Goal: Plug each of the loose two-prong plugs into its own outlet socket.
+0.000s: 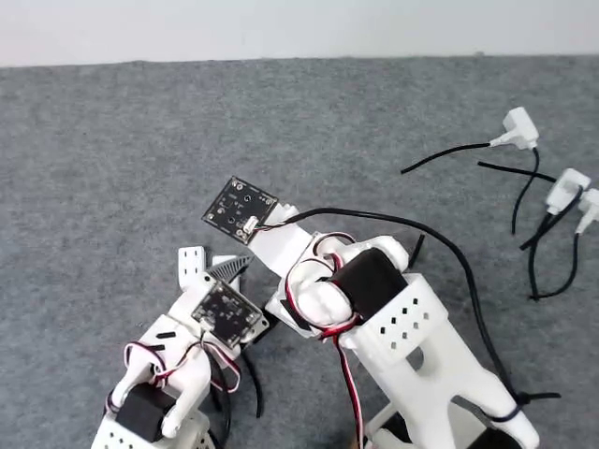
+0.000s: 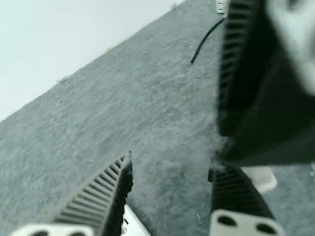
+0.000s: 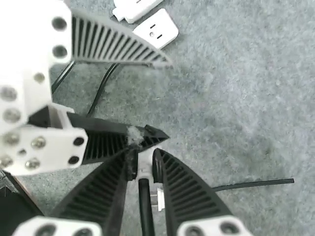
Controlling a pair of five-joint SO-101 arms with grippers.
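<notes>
My right gripper (image 3: 144, 155) is shut on a white two-prong plug (image 3: 144, 169), and the plug's black cable (image 3: 144, 209) runs back between the fingers. Close in front of it my left gripper (image 3: 167, 98) stands open, with nothing between its ribbed fingers (image 2: 106, 196). Two white outlet sockets (image 3: 155, 29) lie on the grey carpet just beyond the left gripper. From above, the sockets (image 1: 192, 265) sit beside the left gripper (image 1: 232, 269), and the right arm (image 1: 360, 285) leans in from the right. Three white sockets with plugs (image 1: 519, 126) already in them lie at the far right.
Black cables (image 1: 533, 234) trail from the joined plugs and sockets over the carpet at the right. A long black cable (image 1: 449, 257) loops from the right arm's front down along its base. The two arms stand very close together near the front edge. Open carpet (image 1: 140, 140) spreads toward the back left.
</notes>
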